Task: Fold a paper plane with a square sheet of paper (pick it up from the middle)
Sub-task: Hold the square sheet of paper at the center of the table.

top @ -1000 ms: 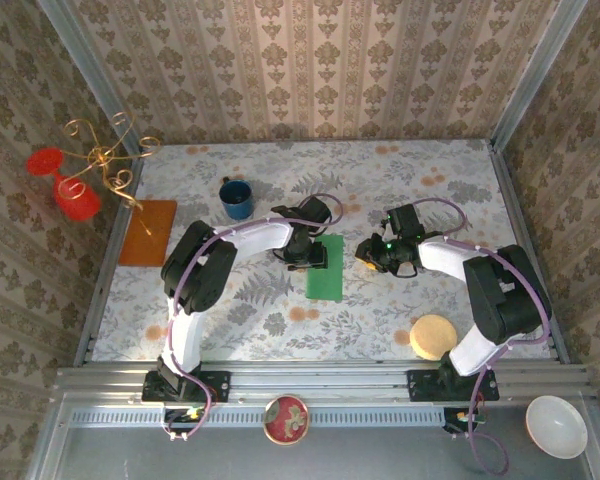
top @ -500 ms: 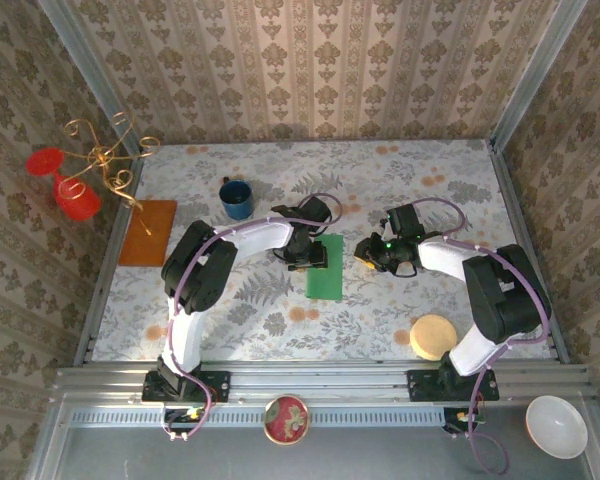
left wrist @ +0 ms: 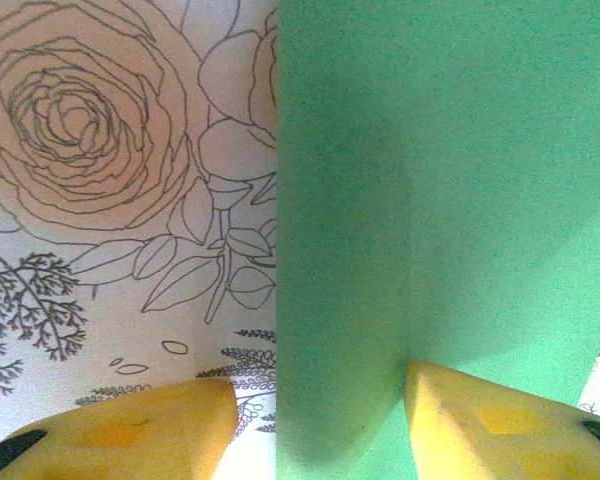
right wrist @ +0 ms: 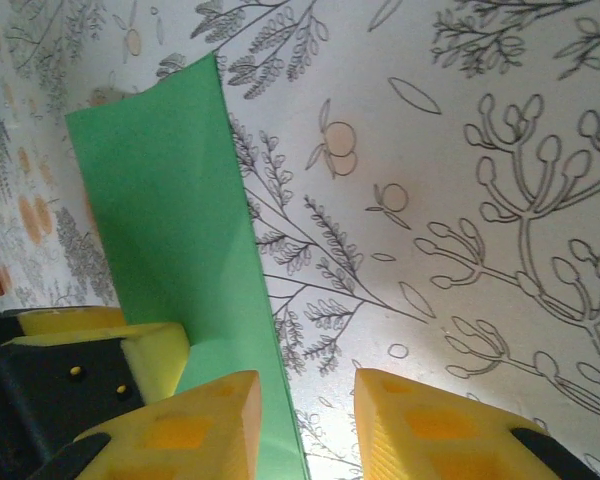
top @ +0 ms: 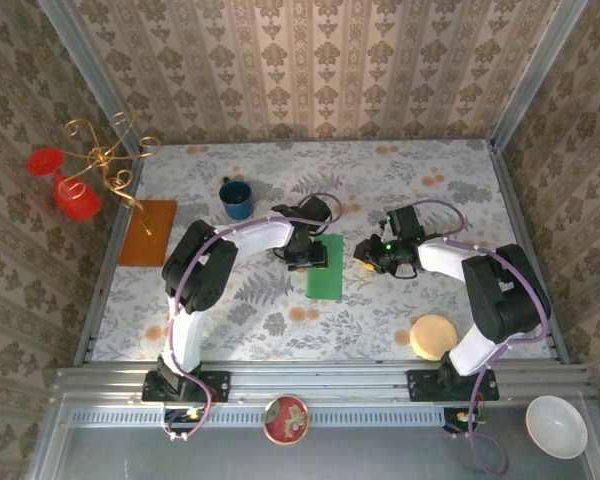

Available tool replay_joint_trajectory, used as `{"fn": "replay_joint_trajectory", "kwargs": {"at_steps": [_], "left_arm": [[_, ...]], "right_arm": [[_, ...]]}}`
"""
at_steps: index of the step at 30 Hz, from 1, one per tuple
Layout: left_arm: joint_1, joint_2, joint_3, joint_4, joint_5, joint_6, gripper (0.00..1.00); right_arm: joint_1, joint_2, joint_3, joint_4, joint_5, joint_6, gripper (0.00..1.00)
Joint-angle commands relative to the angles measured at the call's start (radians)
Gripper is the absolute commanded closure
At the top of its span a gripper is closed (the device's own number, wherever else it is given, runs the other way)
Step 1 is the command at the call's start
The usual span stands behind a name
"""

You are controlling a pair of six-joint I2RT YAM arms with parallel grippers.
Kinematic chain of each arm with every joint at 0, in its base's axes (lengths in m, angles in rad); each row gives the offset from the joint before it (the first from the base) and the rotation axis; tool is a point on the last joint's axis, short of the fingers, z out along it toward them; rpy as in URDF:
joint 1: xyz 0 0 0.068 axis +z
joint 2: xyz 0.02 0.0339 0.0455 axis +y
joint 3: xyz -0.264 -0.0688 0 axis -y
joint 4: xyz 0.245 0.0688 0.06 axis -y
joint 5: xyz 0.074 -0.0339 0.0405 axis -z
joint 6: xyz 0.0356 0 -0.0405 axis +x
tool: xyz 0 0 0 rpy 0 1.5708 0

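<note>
square sheet of paper [top: 326, 272] is lying folded, mid worktop [top: 435, 195]. left gripper [left wrist: 315, 405] is straddling its left edge, half-open, clamping nothing. right gripper [right wrist: 307, 420] is sitting at its right edge, part-open, empty.

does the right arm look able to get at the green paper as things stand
Likely yes: the right claw is open right at the edge of the green paper, nothing between them; the left claw sits at the opposite side.

Left tool [left wrist: 318, 405], right tool [right wrist: 305, 395]: jaws apart.
</note>
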Motion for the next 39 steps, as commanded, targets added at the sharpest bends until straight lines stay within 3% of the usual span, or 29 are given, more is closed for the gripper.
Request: {"fn": "replay_joint_trajectory", "kwargs": {"at_steps": [1,25,39], "left_arm": [[-0.008,0.192,-0.085,-0.005,0.048,-0.007,0.47],[-0.014,0.203,-0.076,-0.006,0.061,0.006,0.47],[-0.012,0.194,-0.081,-0.005,0.062,0.006,0.47]], "right_arm": [[-0.003,-0.001,-0.017,0.027,-0.035,-0.004,0.67],[0.110,0.142,0.083,0.086,-0.151,-0.024,0.82],[0.107,0.228,0.113,-0.035,-0.090,-0.079,0.87]]}}
